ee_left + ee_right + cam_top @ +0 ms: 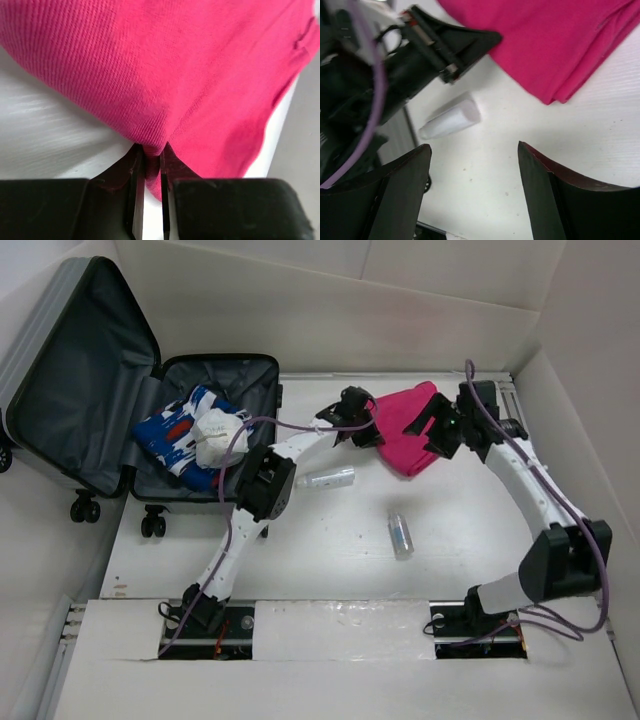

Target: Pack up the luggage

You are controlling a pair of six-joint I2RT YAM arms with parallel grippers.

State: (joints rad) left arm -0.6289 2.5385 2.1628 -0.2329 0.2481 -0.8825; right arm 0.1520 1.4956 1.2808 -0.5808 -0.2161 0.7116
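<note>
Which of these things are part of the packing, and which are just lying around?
In the job: luggage, open; pink cloth, pinched in the left fingers; blue patterned bundle and white bag, already inside.
Lying about: pale bottle and clear bottle, loose on the table, perhaps still to pack.

Bright, diffuse overhead light; soft faint shadows on the white worktop. Top view sharp, mild wide-angle bend at edges. Wrist views softer: tool fingers up close slightly blurred.
</note>
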